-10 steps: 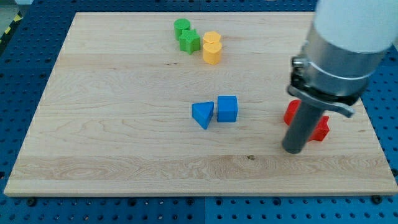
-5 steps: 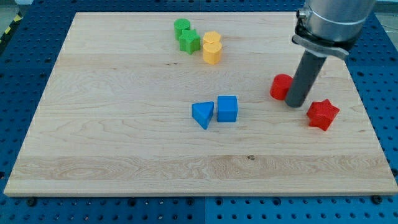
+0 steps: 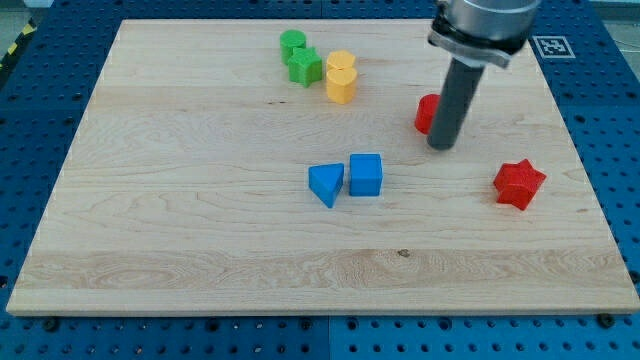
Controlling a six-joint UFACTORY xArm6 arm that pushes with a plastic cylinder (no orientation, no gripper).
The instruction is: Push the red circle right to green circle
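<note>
The red circle (image 3: 427,113) lies right of the board's middle, partly hidden behind my rod. My tip (image 3: 441,145) touches it on its lower right side. The green circle (image 3: 292,43) sits near the view's top, left of centre, with a green star-like block (image 3: 305,67) against its lower right. The red circle is far to the right of and below the green circle.
Two yellow blocks (image 3: 341,75) stand just right of the green pair. A blue triangle (image 3: 325,184) and a blue cube (image 3: 366,174) sit mid-board. A red star (image 3: 519,184) lies at the view's right. The wooden board (image 3: 180,230) rests on a blue perforated table.
My tip has moved up and to the left, pushing the red circle away from the red star toward the view's upper left. The red star stayed in place.
</note>
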